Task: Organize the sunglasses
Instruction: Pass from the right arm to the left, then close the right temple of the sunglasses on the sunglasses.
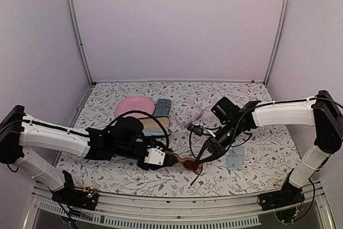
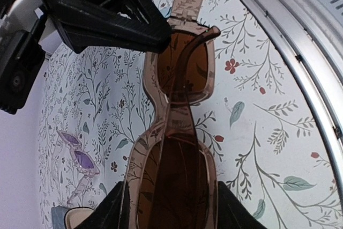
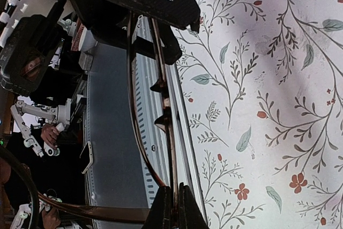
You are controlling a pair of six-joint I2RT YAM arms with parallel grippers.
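The reddish-brown sunglasses [image 1: 189,164] hang just above the table's front middle, held by my right gripper. My left gripper [image 1: 172,159] is closing on one lens end; in the left wrist view the frame [image 2: 177,132] runs up from between its fingers [image 2: 107,210]. My right gripper [image 1: 205,155] is shut on the other end; in the right wrist view the frame [image 3: 170,127] shows edge-on, pinched at the fingertips [image 3: 163,207]. One temple [image 1: 196,177] hangs open toward the front edge. The pale pinkish sunglasses [image 1: 197,113] lie on the table further back and also show in the left wrist view [image 2: 78,157].
A pink plate [image 1: 134,105], a grey-blue case [image 1: 163,106] and a tan case [image 1: 156,124] lie behind the left arm. A light blue cloth [image 1: 235,159] lies right of the grippers. The table's metal front rail [image 2: 300,52] is close by.
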